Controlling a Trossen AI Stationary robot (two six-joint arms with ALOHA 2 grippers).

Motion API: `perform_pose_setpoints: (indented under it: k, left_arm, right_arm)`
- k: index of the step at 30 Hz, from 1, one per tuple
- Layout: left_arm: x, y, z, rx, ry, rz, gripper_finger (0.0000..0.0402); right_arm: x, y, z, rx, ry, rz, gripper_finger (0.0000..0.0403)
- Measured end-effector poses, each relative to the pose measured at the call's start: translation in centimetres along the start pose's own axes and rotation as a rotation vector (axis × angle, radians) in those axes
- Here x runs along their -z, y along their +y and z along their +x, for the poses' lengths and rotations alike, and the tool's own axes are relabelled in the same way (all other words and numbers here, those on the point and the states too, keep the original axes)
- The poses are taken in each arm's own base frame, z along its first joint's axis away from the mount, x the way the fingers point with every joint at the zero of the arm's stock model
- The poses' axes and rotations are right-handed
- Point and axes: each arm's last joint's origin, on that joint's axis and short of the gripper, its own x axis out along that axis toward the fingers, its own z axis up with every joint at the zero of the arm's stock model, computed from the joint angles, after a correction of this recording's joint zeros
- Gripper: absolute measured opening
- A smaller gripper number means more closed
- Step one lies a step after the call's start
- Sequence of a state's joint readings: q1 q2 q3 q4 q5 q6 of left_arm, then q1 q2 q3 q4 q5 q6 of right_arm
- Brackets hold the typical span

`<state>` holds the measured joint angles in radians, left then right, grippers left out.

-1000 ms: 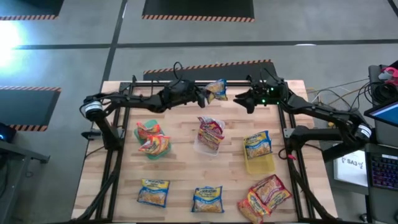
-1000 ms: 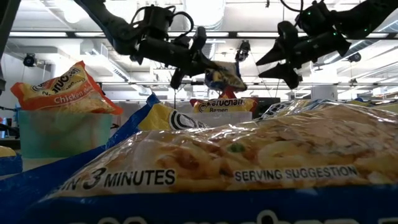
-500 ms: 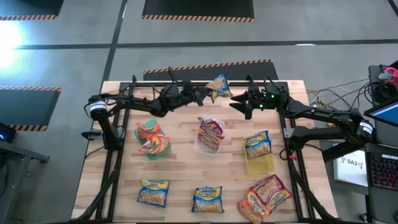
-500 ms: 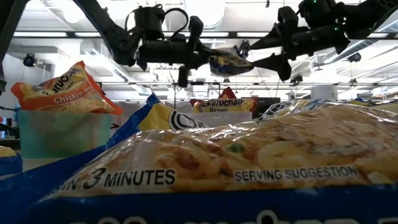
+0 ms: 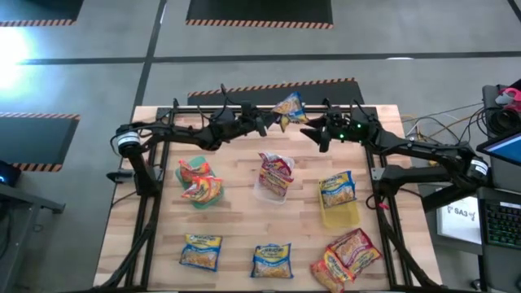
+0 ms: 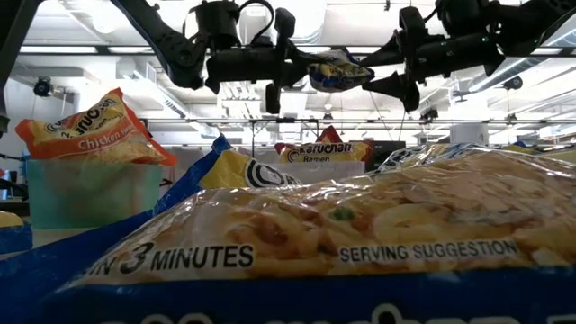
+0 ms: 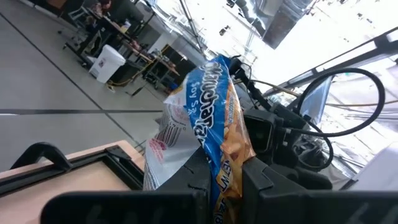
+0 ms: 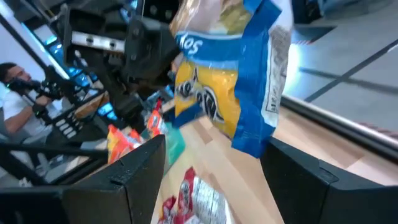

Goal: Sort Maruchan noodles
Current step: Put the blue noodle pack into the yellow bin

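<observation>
A blue-yellow Maruchan noodle packet (image 5: 287, 107) hangs in the air over the table's far edge, with my left gripper (image 5: 265, 124) shut on it. From the right, my right gripper (image 5: 312, 133) stands open and level; in its wrist view its two fingers (image 8: 138, 173) stand on either side below the packet's free end (image 8: 247, 140), apart from it. More packets sit in a green bin (image 5: 199, 181), a clear bin (image 5: 274, 176) and a yellow bin (image 5: 339, 198). My left gripper pinches one end of the blue-yellow packet (image 7: 221, 177) between its two fingers. The fingers come from the table's left, slanting a little upward. The packet is lifted clear of the table and sticks out beyond the fingertips toward the right gripper (image 6: 335, 70).
Two blue-yellow packets (image 5: 200, 251) (image 5: 271, 260) and a red-pink pile (image 5: 348, 255) lie loose near the front edge. One packet fills the low view's foreground (image 6: 360, 243). Bare wood lies between the bins and the far edge. Black frame rails (image 5: 155, 195) run along both sides.
My left gripper has tipped upward and risen a little, and the packet has swung from hanging below the fingers to sticking out nearly level, higher and closer to the far edge. My right gripper has moved toward the packet and turned level.
</observation>
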<state>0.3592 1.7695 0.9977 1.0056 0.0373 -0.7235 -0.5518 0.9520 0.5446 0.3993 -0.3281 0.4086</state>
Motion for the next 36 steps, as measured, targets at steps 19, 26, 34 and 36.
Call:
perform_pose_setpoints:
  k: [19,26,34,36]
  left_arm:
    - [0.2,-1.6,0.0,0.144,0.002,-0.031,0.0013]
    - [0.3,-1.6,0.0,0.137,0.01,-0.032,0.0013]
    - [0.9,-2.0,0.0,0.143,0.036,-0.03,0.0013]
    - [1.1,-2.2,0.0,0.148,0.043,-0.03,0.0013]
  right_arm:
    - [-1.1,0.3,-0.1,0.018,-0.126,-0.04,0.0247]
    - [-1.5,0.6,-0.1,-0.023,-0.164,-0.058,0.0247]
    - [-1.9,0.9,-0.2,-0.075,-0.194,-0.078,0.0247]
    - [-2.0,0.9,-0.2,-0.08,-0.205,-0.084,0.0247]
